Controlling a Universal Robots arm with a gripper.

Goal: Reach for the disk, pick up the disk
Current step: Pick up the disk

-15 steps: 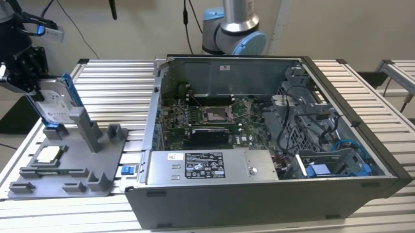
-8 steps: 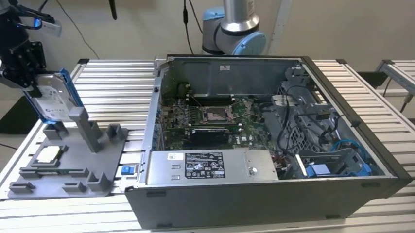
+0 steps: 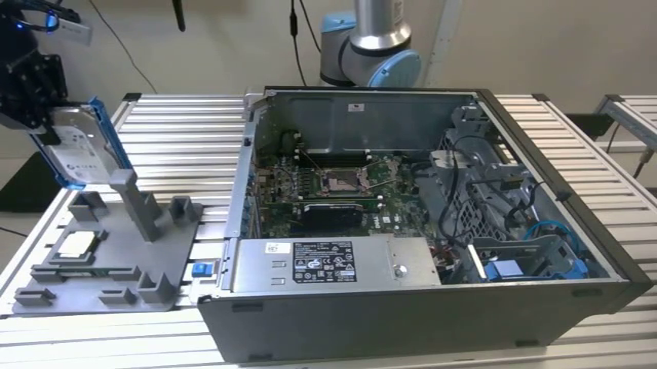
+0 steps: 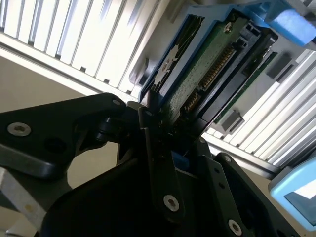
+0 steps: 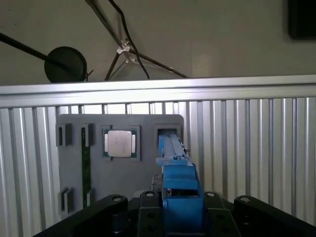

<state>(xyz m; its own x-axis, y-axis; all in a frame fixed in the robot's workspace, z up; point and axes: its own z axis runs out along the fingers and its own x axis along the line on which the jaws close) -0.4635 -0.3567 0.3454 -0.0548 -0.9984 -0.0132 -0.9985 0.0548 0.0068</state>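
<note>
The disk, a silver hard drive in a blue frame, hangs on edge at the exterior view's far left, above the grey fixture plate. My black gripper is shut on its upper end. In the second wrist view the disk shows its green circuit board and connector, and the gripper clamps it between dark fingers. In the first wrist view the disk appears edge-on as a blue strip rising from the gripper, over a slot in the fixture plate.
A square silver processor chip lies in the fixture plate, beside a tall grey post. An open computer case stands to the exterior view's right, with a small blue clip by its corner. The arm's base stands behind it on the slatted table.
</note>
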